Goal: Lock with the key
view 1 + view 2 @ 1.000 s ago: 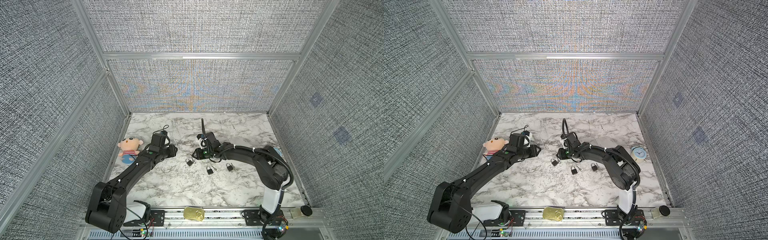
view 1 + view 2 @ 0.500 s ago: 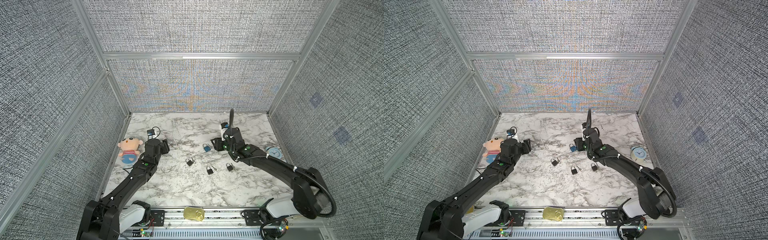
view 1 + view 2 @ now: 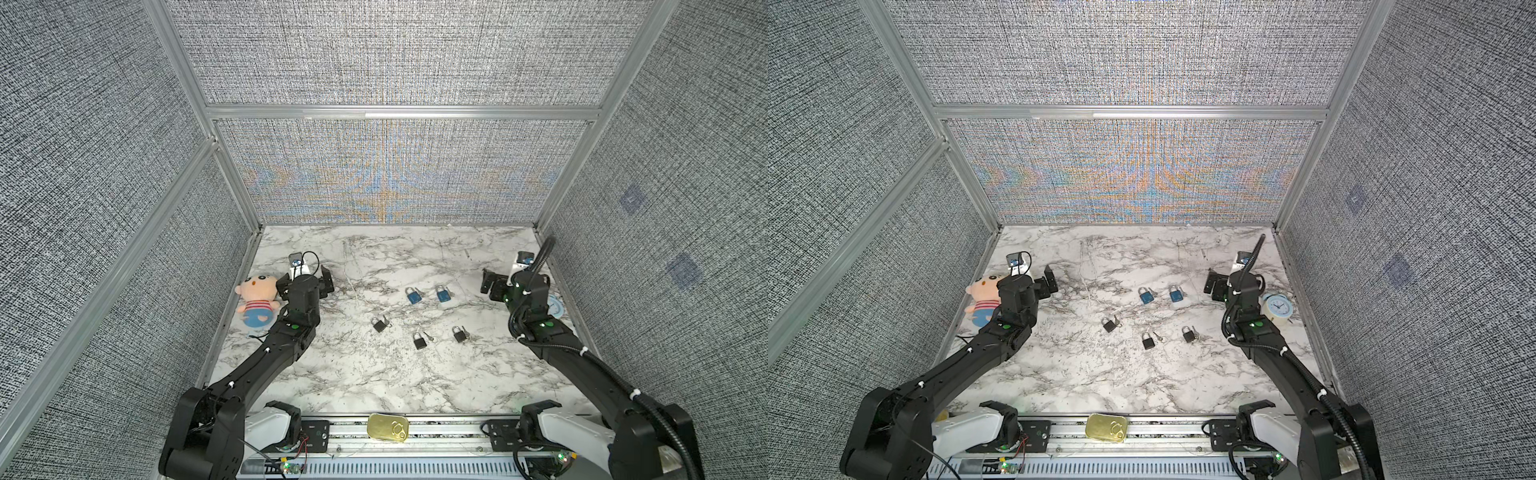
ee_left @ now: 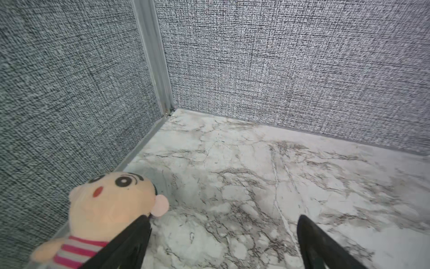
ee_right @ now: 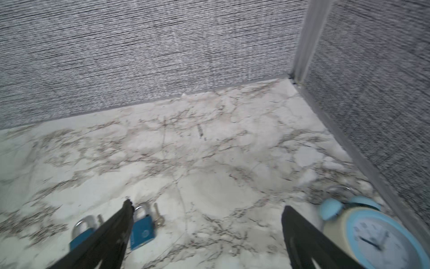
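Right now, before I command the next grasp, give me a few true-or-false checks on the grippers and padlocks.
The left gripper and the right gripper are both open and empty. True.
Every padlock is black. False: two blue padlocks lie behind three black padlocks.
The alarm clock stands near the right gripper. True.
The left gripper grips the plush doll. False: the doll lies beside it, ungripped.

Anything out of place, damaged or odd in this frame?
Nothing looks spilled or damaged. One oddity: a gold tin lies on the front rail, off the marble table. The plush toy and alarm clock sit at the table's edges, apart from the padlocks.
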Tool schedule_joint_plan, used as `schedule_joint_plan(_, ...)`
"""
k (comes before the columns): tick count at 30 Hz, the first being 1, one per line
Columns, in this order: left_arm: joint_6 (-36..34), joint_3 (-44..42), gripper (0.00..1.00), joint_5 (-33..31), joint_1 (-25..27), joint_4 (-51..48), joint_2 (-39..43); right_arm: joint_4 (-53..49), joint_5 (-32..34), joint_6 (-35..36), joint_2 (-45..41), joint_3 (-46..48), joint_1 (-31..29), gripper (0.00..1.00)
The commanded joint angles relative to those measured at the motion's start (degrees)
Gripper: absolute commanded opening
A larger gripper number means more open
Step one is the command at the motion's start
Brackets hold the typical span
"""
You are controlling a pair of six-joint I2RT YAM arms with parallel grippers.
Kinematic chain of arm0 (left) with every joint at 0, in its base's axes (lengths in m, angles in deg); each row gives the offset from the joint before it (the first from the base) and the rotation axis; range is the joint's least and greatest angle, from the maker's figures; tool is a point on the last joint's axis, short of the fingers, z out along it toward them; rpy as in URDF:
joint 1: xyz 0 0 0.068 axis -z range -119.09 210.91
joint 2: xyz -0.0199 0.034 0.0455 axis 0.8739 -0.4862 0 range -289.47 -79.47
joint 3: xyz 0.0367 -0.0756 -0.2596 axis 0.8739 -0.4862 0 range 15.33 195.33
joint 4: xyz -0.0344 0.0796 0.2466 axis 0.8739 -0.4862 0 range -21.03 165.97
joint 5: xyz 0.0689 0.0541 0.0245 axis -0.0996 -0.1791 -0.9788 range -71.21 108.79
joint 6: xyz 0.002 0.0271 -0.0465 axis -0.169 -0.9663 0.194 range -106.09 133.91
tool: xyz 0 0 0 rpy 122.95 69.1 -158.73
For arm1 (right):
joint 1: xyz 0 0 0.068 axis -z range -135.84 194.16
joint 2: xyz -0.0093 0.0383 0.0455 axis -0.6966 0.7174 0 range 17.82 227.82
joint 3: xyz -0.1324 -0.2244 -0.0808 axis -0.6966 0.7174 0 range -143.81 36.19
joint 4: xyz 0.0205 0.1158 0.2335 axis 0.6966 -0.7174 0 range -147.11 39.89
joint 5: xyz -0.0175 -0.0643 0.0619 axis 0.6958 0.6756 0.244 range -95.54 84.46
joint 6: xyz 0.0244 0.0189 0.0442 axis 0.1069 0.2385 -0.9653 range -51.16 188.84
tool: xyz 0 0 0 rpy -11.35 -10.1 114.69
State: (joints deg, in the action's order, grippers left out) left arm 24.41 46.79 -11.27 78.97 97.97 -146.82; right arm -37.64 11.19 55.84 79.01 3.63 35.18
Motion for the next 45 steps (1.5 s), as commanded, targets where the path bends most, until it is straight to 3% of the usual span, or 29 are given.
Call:
schedule_joint_plan(1,-5.84,-2.70,0.99,-5.09,-1.62,6.48,0.10,9.07,3.94,2.08,-1.13,5.63,3.94,0.99)
schedule_joint_plan(8,-9.10,-16.75,0.99,0.35,-7.27,24.82,5.80,33.61,6.56,9.61,7.92,17.23,6.91,0.99)
schedule_joint_plan(13,-9.43,-22.37,0.99,5.36,-9.88,36.67,1.55,49.55,5.22,9.11,18.98,19.59,7.47,0.99)
schedule_joint_plan(19,-12.59,-23.29,0.99,8.42,-10.52,47.46,-7.90,50.44,-0.23,8.76,23.33,18.25,9.13,0.99)
schedule_joint_plan(23,-13.15,-25.12,0.99,14.16,-11.71,55.98,-13.76,54.25,-3.32,8.16,27.06,18.39,10.50,0.99)
schedule_joint_plan(27,-13.97,-25.57,0.99,15.72,-12.34,65.80,-22.30,51.16,-5.49,7.95,26.80,17.16,11.26,0.99)
schedule_joint_plan(30,-11.92,-22.92,0.99,17.88,-13.20,56.14,-19.63,48.99,-5.58,8.12,26.90,15.89,11.25,0.99)
schedule_joint_plan(32,-11.84,-21.49,0.99,20.40,-14.72,54.93,-20.51,48.72,-5.44,8.32,26.99,15.68,11.17,0.99)
schedule_joint_plan(45,-11.82,-21.89,0.99,20.75,-14.91,55.43,-20.32,48.74,-5.35,8.42,26.99,15.62,11.11,0.99)
